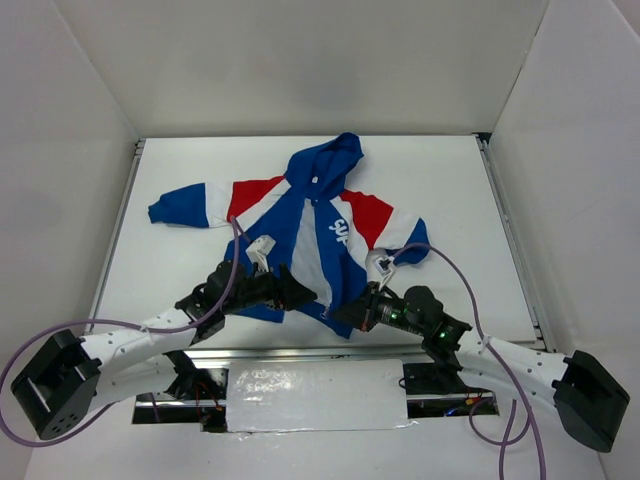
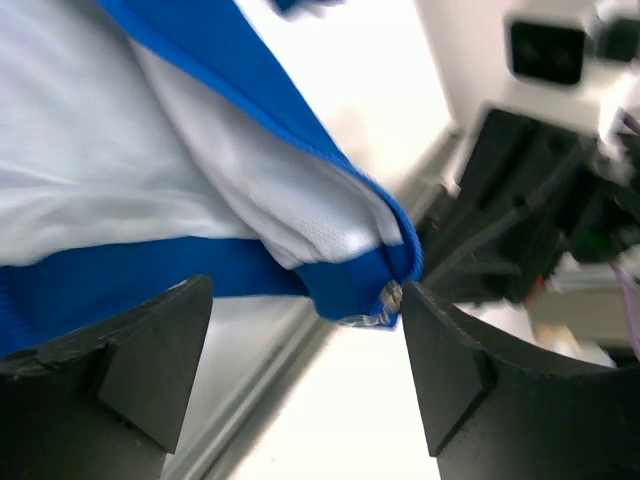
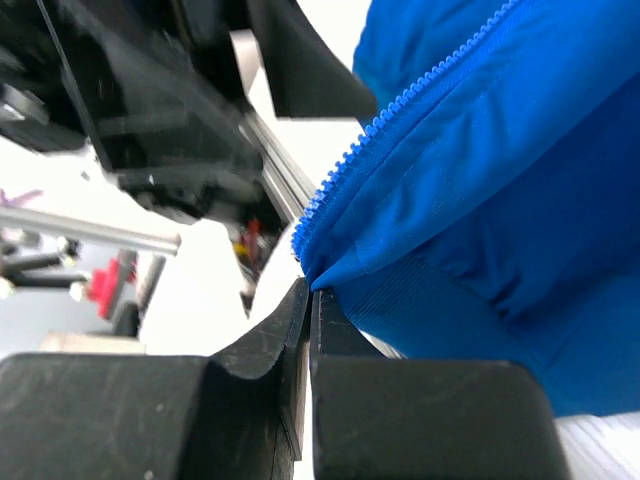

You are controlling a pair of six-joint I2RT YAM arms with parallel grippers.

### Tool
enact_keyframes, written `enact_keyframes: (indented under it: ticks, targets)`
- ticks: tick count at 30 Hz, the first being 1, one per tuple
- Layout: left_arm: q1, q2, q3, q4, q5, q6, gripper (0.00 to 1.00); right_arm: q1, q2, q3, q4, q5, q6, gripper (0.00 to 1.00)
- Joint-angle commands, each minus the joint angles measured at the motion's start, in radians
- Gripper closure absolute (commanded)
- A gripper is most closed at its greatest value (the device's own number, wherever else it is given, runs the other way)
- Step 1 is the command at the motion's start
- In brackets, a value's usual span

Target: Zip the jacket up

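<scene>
The jacket (image 1: 310, 215) lies on the table, front unzipped, hood at the far side, white lining showing. My left gripper (image 1: 298, 294) is open at the hem of the left front panel. In the left wrist view its jaws (image 2: 305, 300) stand wide apart, and the blue hem corner (image 2: 350, 285) with a small metal zipper piece (image 2: 388, 298) hangs between them, beside the right finger. My right gripper (image 1: 350, 315) is shut on the bottom corner of the other front panel (image 3: 450, 200), at the foot of its zipper teeth (image 3: 400, 110), with the fabric pinched at its fingertips (image 3: 310, 292).
White walls enclose the table (image 1: 450, 180). A metal rail (image 1: 300, 352) runs along the near edge below the hem. The two grippers are close together at the jacket's bottom. Purple cables (image 1: 455, 275) loop from both arms.
</scene>
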Motion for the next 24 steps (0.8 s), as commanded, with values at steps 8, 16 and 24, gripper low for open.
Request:
enact_keyframes:
  ticks: [8,16,24]
  targets:
    - [-0.004,-0.111,0.095,-0.479,-0.281,0.105,0.24,-0.02,0.14,0.148,-0.19,-0.387,-0.408,1.0]
    - [-0.005,-0.08,0.149,-0.605,-0.31,0.127,0.29,-0.017,0.236,0.264,-0.361,-0.326,-0.49,1.0]
    - [-0.005,-0.011,0.189,-0.682,-0.326,0.145,0.32,-0.014,0.388,0.417,-0.557,-0.289,-0.551,1.0]
